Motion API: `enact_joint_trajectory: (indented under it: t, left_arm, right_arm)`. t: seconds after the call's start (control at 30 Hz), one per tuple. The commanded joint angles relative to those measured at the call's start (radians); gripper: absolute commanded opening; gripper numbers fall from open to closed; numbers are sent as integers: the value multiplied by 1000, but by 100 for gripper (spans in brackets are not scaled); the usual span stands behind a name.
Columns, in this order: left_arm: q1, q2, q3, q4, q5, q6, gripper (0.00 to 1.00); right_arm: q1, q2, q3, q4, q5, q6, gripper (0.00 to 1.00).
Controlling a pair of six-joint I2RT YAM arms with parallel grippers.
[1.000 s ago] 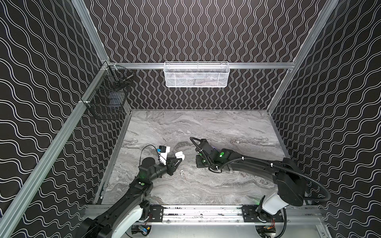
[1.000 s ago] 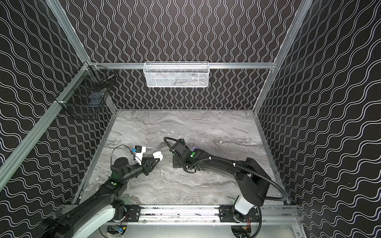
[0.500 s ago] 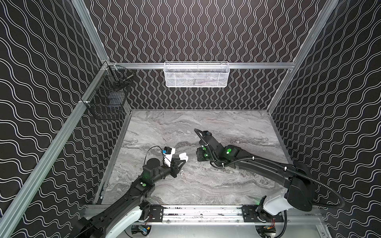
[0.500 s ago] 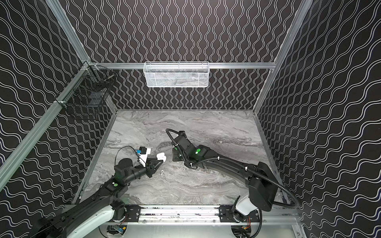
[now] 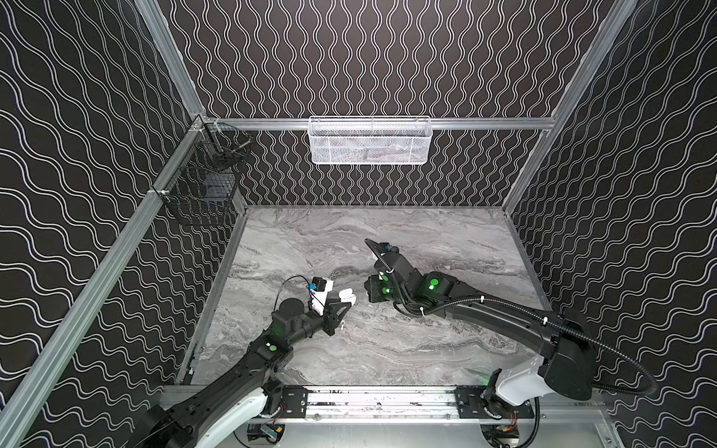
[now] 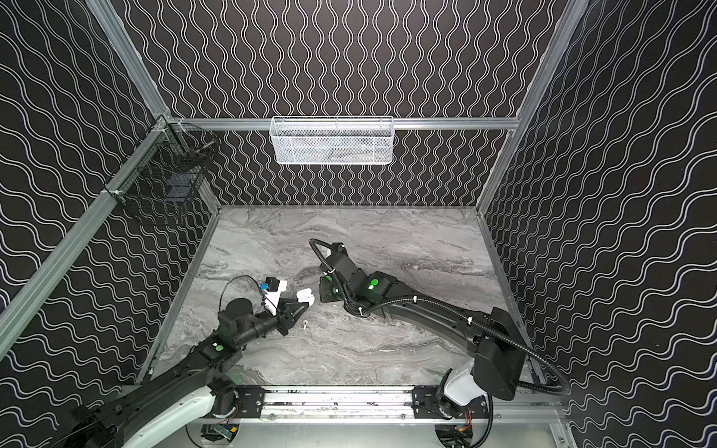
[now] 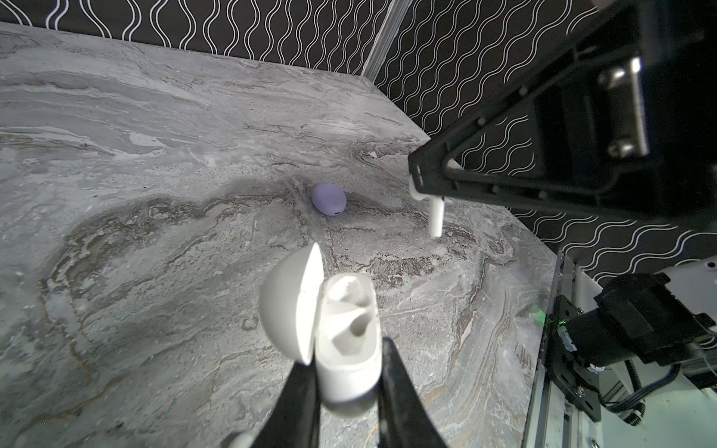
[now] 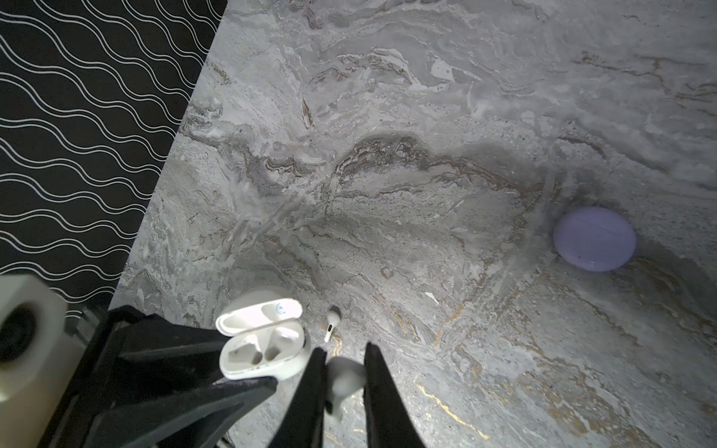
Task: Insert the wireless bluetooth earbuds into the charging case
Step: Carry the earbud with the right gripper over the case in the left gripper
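My left gripper [image 7: 348,358] is shut on the body of a white charging case [image 7: 349,322], held above the table with its lid open and both sockets empty. The case [image 5: 347,296] shows in both top views at the left gripper [image 6: 300,304]. My right gripper [image 8: 344,349] is shut on a white earbud [image 8: 345,378], stem hanging down, right beside the open case [image 8: 264,345]. That earbud's stem [image 7: 436,217] pokes below the right gripper [image 7: 421,182]. A second white earbud [image 8: 331,322] lies on the marble [image 6: 305,325] near the case. No lilac earbuds show.
A closed lilac case [image 8: 595,238] rests on the marble beyond the grippers [image 7: 329,198]. A white mesh basket [image 5: 370,139] hangs on the back wall and a black wire basket [image 5: 201,190] on the left wall. The front rail [image 5: 368,399] runs below.
The left gripper has carried the open case a little to the right. The right arm has swung back and raised its wrist, earbud still held. The loose earbud has not moved.
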Motion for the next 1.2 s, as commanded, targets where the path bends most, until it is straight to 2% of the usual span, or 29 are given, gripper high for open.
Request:
enact_joint_trajectory:
  t: [0.0, 1.17]
  left_arm:
    - [-3, 2, 11, 21, 7, 16, 8]
    - [-5, -22, 13, 2, 7, 20, 8]
  right_arm:
    - [10, 12, 23, 10, -7, -5, 19]
    - [38, 134, 122, 25, -36, -12, 19]
